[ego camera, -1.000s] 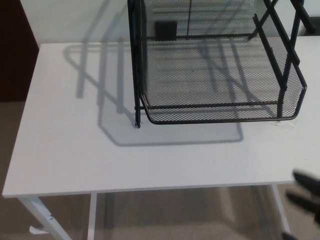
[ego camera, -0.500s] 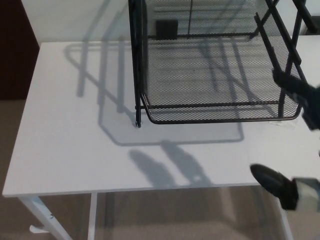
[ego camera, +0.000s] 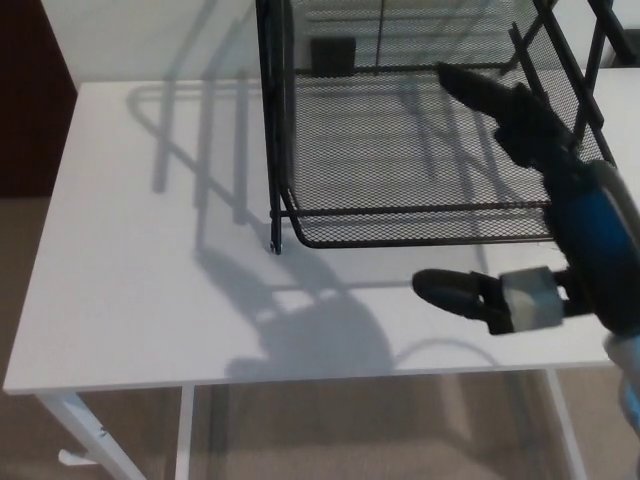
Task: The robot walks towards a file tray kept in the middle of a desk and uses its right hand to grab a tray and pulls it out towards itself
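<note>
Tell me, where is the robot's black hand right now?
In the head view, the right black hand is at picture right, fingers apart, around the front edge of the black wire-mesh file tray on the white desk.

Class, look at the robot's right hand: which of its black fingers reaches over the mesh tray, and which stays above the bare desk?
The upper finger reaches over the tray; the lower one stays above the desk.

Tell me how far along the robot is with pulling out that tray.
Done: the robot stands at the white desk, with the file tray in reach. In hand: the right robot hand is open over the tray's front, fingers above the mesh and thumb below the rim. Left: closing on the rim and pulling.
</note>
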Tool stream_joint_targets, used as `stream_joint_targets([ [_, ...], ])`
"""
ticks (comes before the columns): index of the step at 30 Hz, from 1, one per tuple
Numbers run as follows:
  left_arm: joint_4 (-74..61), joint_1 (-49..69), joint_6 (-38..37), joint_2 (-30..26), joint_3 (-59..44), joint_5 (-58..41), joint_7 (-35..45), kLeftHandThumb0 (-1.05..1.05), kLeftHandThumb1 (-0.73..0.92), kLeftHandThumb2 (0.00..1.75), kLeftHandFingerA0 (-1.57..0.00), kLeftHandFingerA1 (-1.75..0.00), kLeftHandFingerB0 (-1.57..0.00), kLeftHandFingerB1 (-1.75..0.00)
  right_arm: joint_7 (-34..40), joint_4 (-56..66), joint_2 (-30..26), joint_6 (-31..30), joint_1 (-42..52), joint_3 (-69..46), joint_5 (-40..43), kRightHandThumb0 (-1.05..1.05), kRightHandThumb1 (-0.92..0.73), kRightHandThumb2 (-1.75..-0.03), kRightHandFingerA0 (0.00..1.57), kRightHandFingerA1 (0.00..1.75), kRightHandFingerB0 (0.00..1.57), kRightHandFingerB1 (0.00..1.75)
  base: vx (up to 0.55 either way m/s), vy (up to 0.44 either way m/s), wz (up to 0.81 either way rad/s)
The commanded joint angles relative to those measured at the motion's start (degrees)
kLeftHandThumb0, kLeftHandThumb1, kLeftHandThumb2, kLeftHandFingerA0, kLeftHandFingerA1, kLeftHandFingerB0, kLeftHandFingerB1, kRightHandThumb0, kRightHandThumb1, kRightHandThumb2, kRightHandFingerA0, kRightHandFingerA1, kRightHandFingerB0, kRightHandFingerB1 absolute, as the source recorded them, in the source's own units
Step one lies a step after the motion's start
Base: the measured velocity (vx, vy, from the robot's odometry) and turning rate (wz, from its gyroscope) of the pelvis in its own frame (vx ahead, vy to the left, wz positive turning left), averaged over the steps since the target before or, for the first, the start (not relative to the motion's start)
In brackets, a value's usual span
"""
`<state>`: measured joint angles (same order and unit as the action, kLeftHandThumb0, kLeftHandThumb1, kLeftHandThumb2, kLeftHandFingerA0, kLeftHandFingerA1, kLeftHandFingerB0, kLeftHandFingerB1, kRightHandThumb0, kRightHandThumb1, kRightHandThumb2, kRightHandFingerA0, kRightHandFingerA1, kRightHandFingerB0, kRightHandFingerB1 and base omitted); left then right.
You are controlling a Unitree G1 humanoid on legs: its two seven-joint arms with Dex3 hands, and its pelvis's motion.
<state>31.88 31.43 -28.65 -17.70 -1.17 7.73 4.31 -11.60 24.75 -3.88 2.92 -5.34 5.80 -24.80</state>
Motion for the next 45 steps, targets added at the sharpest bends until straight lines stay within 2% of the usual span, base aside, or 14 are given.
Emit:
stream_joint_targets([
  [1,-2.06,4.0,4.98,-4.99,-1.48,-0.48,3.91,-0.33,0.52,0.55,-0.52,-0.4,-0.44,-0.36,1.2,-20.64,-6.15,-18.81,-16.69,13.86,-40.51,-0.84,-0.33,-0.68,0.01,0.33,0.08,0.39,0.0,0.0,0.0],
  [12,-4.54,4.29,6.94,-5.41,-1.1,0.62,3.77,-0.32,0.51,0.56,-0.51,-0.39,-0.43,-0.36,4.31,-24.73,-4.69,-25.3,-19.78,17.27,-45.25,-0.82,-0.28,-0.66,0.01,0.25,0.04,0.4,0.0,0.0,0.0],
  [13,-5.46,4.76,7.28,-5.45,-1.07,0.83,3.73,-0.33,0.51,0.55,-0.52,-0.39,-0.44,-0.36,3.71,-24.46,-4.58,-25.83,-19.82,17.66,-45.91,-0.84,-0.39,-0.53,0.0,0.34,0.04,0.4,0.0,0.0,0.0],
  [14,-5.77,4.93,7.22,-5.51,-1.1,0.71,3.92,-0.34,0.51,0.55,-0.52,-0.39,-0.44,-0.36,3.22,-24.35,-4.46,-26.31,-19.89,17.96,-46.36,-0.9,-0.35,-0.67,0.04,0.22,0.05,0.38,0.0,0.0,0.0],
  [17,-5.62,4.75,7.46,-5.46,-1.08,0.69,3.89,-0.31,0.51,0.55,-0.51,-0.39,-0.43,-0.36,2.67,-24.19,-4.45,-26.83,-19.83,18.47,-46.65,-0.86,-0.31,-0.67,0.04,0.32,0.08,0.36,0.0,0.0,0.0],
  [18,-5.98,4.9,7.53,-5.5,-1.13,0.64,3.92,-0.31,0.51,0.55,-0.51,-0.39,-0.43,-0.36,2.49,-24.23,-4.41,-27.11,-19.81,18.68,-46.7,-0.84,-0.37,-0.56,0.0,0.44,0.13,0.36,0.0,0.0,0.0],
  [19,-6.09,4.91,7.35,-5.62,-1.13,0.56,4.11,-0.33,0.51,0.55,-0.52,-0.4,-0.43,-0.36,2.15,-24.44,-4.39,-27.46,-19.86,18.92,-46.75,-0.82,-0.31,-0.66,0.04,0.31,0.08,0.36,0.0,0.0,0.0],
  [21,-6.29,4.99,7.15,-5.78,-1.16,0.38,4.46,-0.32,0.51,0.55,-0.53,-0.4,-0.43,-0.36,1.57,-24.8,-4.27,-28.12,-19.88,19.38,-46.71,-0.79,-0.29,-0.64,0.03,0.3,0.08,0.36,0.0,0.0,0.0],
  [30,-6.28,5.1,6.5,-6.26,-1.01,0.41,4.67,-0.33,0.5,0.55,-0.54,-0.4,-0.44,-0.36,1.9,-27.85,-3.86,-31.03,-19.45,21.32,-47.97,-0.8,-0.39,-0.58,0.0,0.42,0.05,0.39,0.0,0.0,0.0],
  [34,-6.23,4.61,7.51,-6.29,-0.68,0.62,4.42,-0.33,0.51,0.55,-0.52,-0.39,-0.44,-0.36,4.06,-28.89,-3.6,-32.09,-19.64,22.01,-49.1,-0.81,-0.33,-0.68,0.01,0.36,0.04,0.37,0.0,0.0,0.0],
  [37,-6.58,4.76,7.48,-6.26,-0.71,0.42,4.48,-0.33,0.51,0.55,-0.52,-0.4,-0.44,-0.36,4.27,-28.64,-3.32,-32.52,-19.64,22.21,-49.24,-0.79,-0.41,-0.54,0.0,0.41,0.05,0.39,0.0,0.0,0.0],
  [38,-6.78,5.01,7.88,-6.41,-0.69,0.5,4.6,-0.33,0.51,0.55,-0.53,-0.4,-0.44,-0.36,4.3,-28.02,-2.98,-32.58,-19.24,22.26,-49.02,-0.53,-0.29,-0.8,0.0,0.36,0.03,0.42,0.0,0.0,0.0],
  [39,-6.89,5.04,7.89,-6.52,-0.62,0.65,4.63,-0.33,0.51,0.55,-0.53,-0.4,-0.43,-0.36,4.89,-27.76,-2.82,-32.41,-19.05,22.18,-48.65,-0.8,-0.32,-0.66,0.01,0.35,0.06,0.39,0.0,0.0,0.0],
  [45,-6.64,4.91,7.88,-6.69,-0.3,1.06,4.08,-0.32,0.51,0.55,-0.55,-0.4,-0.44,-0.36,4.32,-27.94,-2.36,-33.33,-19.41,22.81,-49.13,-0.79,-0.33,-0.67,0.02,0.34,0.05,0.37,0.0,0.0,0.0],
])
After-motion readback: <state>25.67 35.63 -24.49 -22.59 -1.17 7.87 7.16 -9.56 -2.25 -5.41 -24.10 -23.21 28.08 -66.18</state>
